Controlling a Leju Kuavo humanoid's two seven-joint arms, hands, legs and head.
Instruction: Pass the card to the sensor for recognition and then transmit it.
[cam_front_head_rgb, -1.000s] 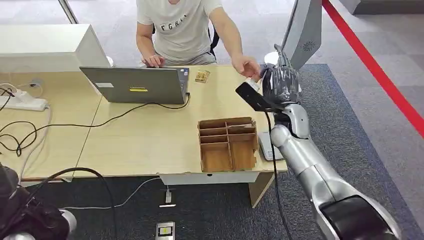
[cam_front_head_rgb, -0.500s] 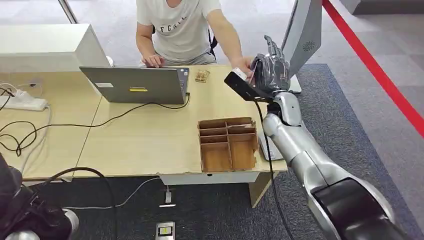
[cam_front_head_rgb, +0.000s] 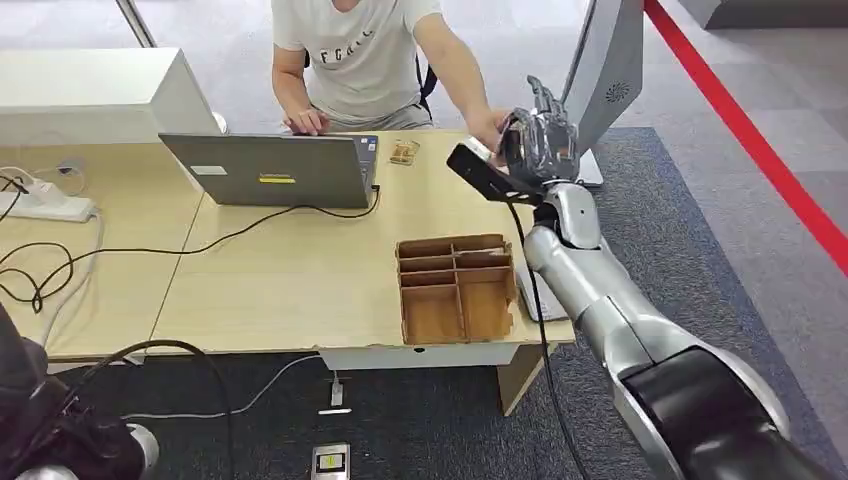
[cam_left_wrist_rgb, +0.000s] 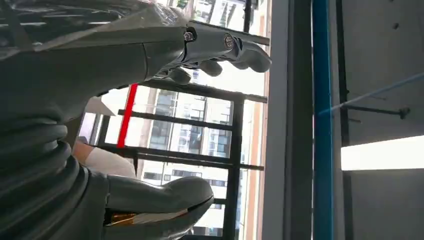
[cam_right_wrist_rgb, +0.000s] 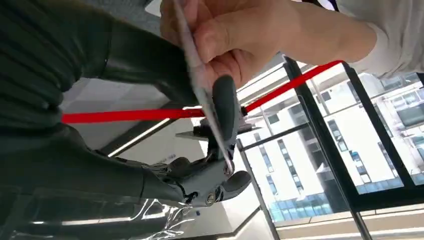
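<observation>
My right hand (cam_front_head_rgb: 540, 140) is raised over the table's far right corner, level with the hand (cam_front_head_rgb: 487, 125) of a person in a white T-shirt. The right wrist view shows the card (cam_right_wrist_rgb: 200, 85) edge-on as a thin grey strip. My thumb (cam_right_wrist_rgb: 223, 107) presses on one face of it and my fingers (cam_right_wrist_rgb: 212, 180) curl behind the other. The person's fingers (cam_right_wrist_rgb: 225, 30) pinch the same card at its other end. My left hand (cam_left_wrist_rgb: 115, 60) hangs low with thumb and fingers apart, holding nothing.
A partitioned cardboard box (cam_front_head_rgb: 456, 288) stands at the table's front right, with a flat grey device (cam_front_head_rgb: 537, 295) beside it at the edge. An open laptop (cam_front_head_rgb: 270, 170) and cables lie to the left. A grey monitor stand (cam_front_head_rgb: 605, 60) rises behind my hand.
My right hand has risen and moved left toward the person. The person's hand has closed in on it and now grips the card.
</observation>
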